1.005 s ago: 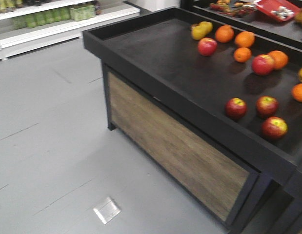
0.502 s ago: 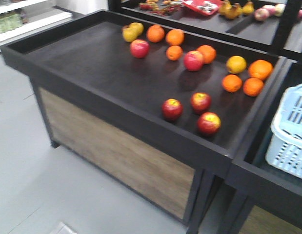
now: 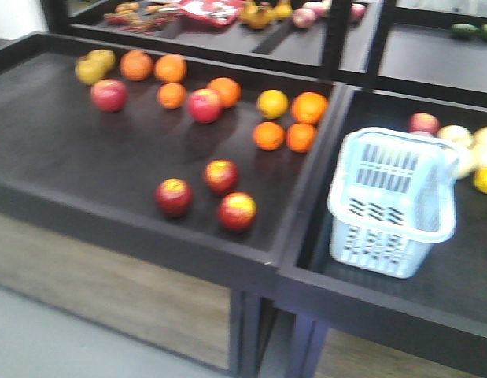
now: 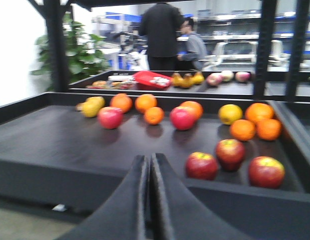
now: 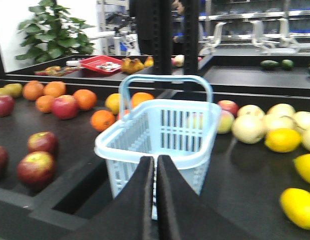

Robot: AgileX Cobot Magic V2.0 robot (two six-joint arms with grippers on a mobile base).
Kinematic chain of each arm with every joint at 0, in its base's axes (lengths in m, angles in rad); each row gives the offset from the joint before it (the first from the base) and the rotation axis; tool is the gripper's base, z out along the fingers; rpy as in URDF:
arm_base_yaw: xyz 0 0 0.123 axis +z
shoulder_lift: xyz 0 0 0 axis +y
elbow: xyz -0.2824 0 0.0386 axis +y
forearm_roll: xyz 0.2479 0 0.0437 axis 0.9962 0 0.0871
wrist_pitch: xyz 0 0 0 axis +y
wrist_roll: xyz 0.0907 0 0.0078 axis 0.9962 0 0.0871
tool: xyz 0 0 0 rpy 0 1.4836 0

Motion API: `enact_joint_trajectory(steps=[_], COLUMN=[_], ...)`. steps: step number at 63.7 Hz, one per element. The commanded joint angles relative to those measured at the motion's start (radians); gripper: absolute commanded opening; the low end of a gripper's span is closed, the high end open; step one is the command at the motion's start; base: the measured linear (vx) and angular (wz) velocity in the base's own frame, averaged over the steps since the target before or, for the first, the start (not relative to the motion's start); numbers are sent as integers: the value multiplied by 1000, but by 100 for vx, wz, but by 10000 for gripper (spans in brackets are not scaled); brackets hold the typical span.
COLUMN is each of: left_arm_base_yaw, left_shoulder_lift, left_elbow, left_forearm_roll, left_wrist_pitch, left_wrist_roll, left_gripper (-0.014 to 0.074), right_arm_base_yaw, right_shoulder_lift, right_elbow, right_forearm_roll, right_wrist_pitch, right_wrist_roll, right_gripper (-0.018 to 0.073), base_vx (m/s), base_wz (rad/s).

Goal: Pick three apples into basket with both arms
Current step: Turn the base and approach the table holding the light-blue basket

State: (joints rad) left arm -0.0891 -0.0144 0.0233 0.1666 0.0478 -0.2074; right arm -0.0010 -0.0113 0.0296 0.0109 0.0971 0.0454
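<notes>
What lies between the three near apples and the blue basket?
In the front view, only bare tray and the black dividing rim separate the apples from the basket.

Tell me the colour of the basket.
The basket is pale blue, clearest in the right wrist view.

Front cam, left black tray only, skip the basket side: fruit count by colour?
Red apples: 5
Oranges: 7
Yellow-green fruits: 2
Yellow fruit: 1
Total: 15
</notes>
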Motion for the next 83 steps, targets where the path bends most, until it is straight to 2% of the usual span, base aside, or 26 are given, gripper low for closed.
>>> enact_joint_trajectory(steps=[1, 34, 83], left_arm_base_yaw=[0, 0, 0], left_shoulder_lift=[-22, -22, -22], left_elbow=[19, 19, 19], left_forearm_roll=[-2, -2, -2], left_wrist_pitch=[-71, -71, -71], left_wrist_roll=[-6, -6, -6], left_gripper=[-7, -7, -7], right_arm_base_yaw=[-4, -4, -4], right_shoulder_lift=[-10, -10, -10], right_elbow=[14, 14, 14], right_forearm_roll=[-11, -11, -11], right_wrist_pitch=[-82, -82, -82], right_wrist_roll=[1, 1, 1], right_gripper=[-3, -3, -3], base_vx=[12, 13, 14], base_wz=[-46, -42, -17])
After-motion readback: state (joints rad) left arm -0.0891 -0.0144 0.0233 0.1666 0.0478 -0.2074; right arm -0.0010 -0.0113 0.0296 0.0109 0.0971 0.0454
